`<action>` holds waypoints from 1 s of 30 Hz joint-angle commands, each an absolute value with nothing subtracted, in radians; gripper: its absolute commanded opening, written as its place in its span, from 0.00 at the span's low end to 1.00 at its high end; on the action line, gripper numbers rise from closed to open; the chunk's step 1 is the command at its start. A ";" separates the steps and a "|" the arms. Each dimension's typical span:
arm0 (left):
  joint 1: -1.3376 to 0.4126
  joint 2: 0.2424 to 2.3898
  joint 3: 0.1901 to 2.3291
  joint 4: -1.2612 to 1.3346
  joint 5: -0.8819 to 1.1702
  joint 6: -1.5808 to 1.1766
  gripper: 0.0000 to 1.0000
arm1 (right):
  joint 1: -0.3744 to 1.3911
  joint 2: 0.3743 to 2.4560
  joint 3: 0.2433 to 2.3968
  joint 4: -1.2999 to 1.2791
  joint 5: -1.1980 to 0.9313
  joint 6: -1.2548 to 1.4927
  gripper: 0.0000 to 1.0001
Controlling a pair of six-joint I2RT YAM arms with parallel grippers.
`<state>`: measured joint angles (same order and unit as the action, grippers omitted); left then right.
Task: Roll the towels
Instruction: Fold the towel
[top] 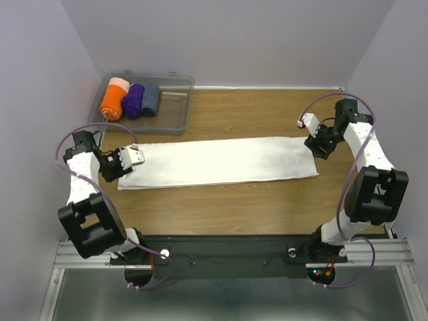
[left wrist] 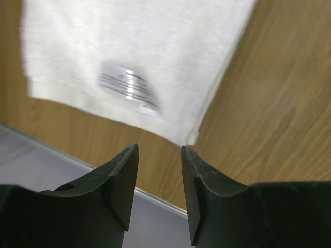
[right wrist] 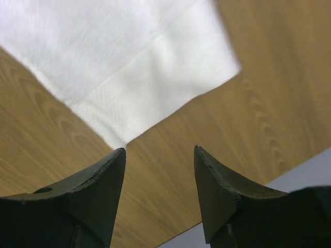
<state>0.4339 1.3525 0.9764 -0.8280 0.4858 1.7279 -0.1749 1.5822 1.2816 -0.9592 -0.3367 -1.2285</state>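
- We are looking at the white towel point(top: 217, 162) lying flat and unrolled, stretching left to right across the middle of the table point(top: 267, 207).
- We are hovering the left end effector point(left wrist: 159, 150) just off the towel's left end, near its care label point(left wrist: 126, 87); the jaws are standing partly open and gripping nothing.
- We are hovering the right end effector point(right wrist: 159, 151) just off the right end, wider open and equally empty.
- We are judging the risks: pinching one corner only could be starting a skewed, cone-shaped roll, and soft terry could be slipping free or dragging across the wood instead of curling.
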 commanded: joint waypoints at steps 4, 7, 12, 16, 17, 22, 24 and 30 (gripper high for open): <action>0.382 1.385 1.150 -0.848 0.758 1.341 0.50 | -0.130 1.805 1.572 -1.020 -0.489 -1.000 0.50; 0.330 1.388 1.120 -0.773 0.769 1.247 0.54 | -0.098 1.874 1.615 -0.976 -0.468 -0.945 0.48; 0.198 1.332 0.964 -0.462 0.615 0.883 0.54 | -0.069 2.000 1.641 -0.882 -0.431 -0.842 0.47; 0.129 1.347 0.881 -0.234 0.497 0.688 0.52 | -0.067 2.069 1.635 -0.845 -0.373 -0.819 0.47; 0.123 1.362 0.882 -0.220 0.459 0.663 0.51 | -0.067 2.075 1.625 -0.841 -0.356 -0.830 0.47; 0.065 1.410 0.856 -0.224 0.434 0.702 0.46 | -0.067 2.048 1.485 -0.841 -0.259 -0.896 0.45; 0.016 1.393 0.827 -0.210 0.388 0.747 0.46 | -0.067 1.996 1.355 -0.841 -0.233 -0.968 0.45; -0.049 1.385 0.807 -0.204 0.361 0.724 0.46 | -0.072 1.749 1.024 -0.839 -0.049 -1.167 0.41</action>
<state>-0.0154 1.4158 0.8070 -0.2394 0.3897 0.7486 -0.0643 1.8332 1.2201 -0.7513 -0.2363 -1.0080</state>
